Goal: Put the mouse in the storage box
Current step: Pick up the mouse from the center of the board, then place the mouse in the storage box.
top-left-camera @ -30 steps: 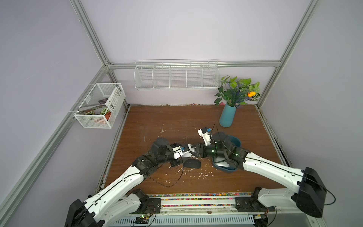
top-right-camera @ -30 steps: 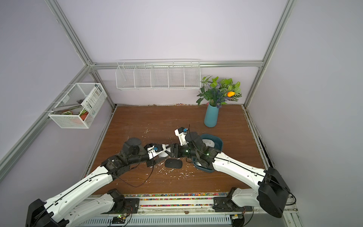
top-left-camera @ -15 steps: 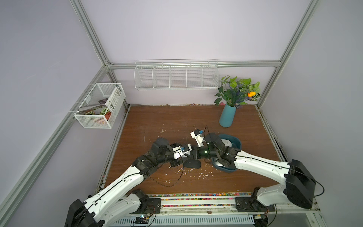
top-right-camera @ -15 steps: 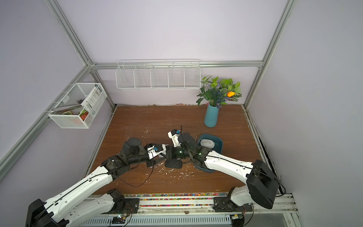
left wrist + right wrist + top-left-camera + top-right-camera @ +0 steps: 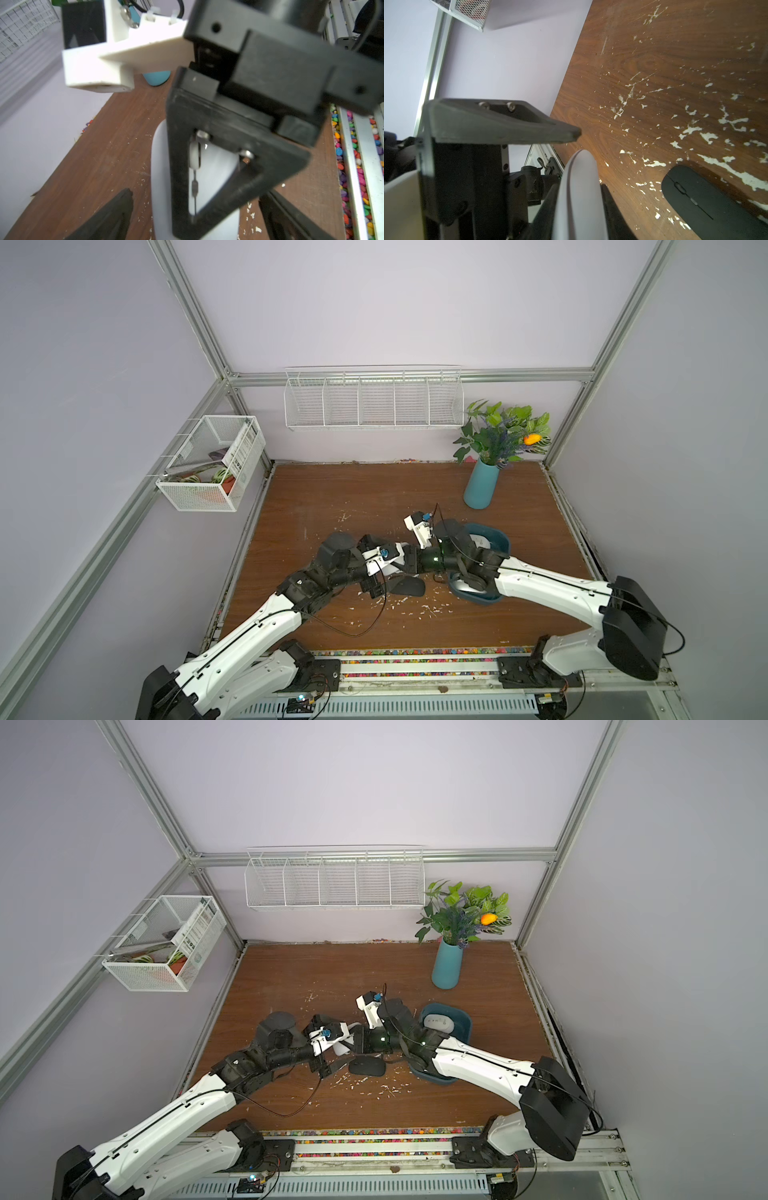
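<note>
Left end effector (image 5: 197, 209) released, right end effector (image 5: 579, 218) clamps white mouse (image 5: 578, 182)

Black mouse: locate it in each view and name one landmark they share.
Top view: black mouse near centre, on the table, left of the storage box.
Top view: same spot.
Left wrist: not seen.
Right wrist: flat on the flecked table.
Landmark: the white mouse, between the wrists in both top views.

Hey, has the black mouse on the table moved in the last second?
No. The black mouse sits at the same spot relative to the teal vase.
</note>
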`<action>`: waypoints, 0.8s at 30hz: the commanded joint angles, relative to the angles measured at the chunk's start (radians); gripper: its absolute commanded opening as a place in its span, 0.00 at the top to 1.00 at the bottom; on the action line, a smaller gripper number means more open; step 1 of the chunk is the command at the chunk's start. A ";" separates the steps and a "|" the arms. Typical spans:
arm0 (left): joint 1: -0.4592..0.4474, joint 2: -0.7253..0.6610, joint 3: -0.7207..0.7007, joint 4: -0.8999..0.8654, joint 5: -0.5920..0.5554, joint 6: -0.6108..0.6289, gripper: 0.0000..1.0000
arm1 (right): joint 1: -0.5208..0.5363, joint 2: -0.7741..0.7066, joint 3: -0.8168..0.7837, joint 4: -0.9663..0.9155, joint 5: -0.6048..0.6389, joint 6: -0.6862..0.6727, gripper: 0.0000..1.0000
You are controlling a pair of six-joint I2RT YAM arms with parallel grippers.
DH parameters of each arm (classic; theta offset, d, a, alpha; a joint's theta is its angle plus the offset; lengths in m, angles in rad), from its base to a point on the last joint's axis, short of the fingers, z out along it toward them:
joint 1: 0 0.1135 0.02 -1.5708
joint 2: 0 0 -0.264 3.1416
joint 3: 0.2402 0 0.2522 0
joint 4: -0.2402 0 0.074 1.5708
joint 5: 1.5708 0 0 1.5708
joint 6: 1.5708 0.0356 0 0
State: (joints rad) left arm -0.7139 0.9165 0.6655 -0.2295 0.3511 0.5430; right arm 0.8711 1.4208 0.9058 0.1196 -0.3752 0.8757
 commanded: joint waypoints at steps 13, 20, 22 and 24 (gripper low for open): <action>-0.002 -0.025 -0.017 0.045 -0.043 -0.027 0.00 | -0.600 -0.211 -0.236 -0.125 -0.033 -0.078 0.80; -0.002 -0.015 -0.009 0.047 -0.070 -0.070 0.01 | -0.730 -0.155 -0.245 -0.154 -0.065 -0.123 0.80; -0.002 -0.008 -0.005 0.050 -0.086 -0.092 0.00 | -0.732 -0.114 -0.236 -0.147 -0.063 -0.130 0.80; -0.002 0.001 -0.001 0.059 -0.110 -0.119 0.00 | -0.736 -0.069 -0.218 -0.151 -0.075 -0.137 0.80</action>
State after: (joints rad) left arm -0.7139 0.9047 0.6571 -0.1913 0.2787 0.4770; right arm 0.1413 1.3048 0.6716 -0.0265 -0.4213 0.7757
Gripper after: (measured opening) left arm 0.996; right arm 0.288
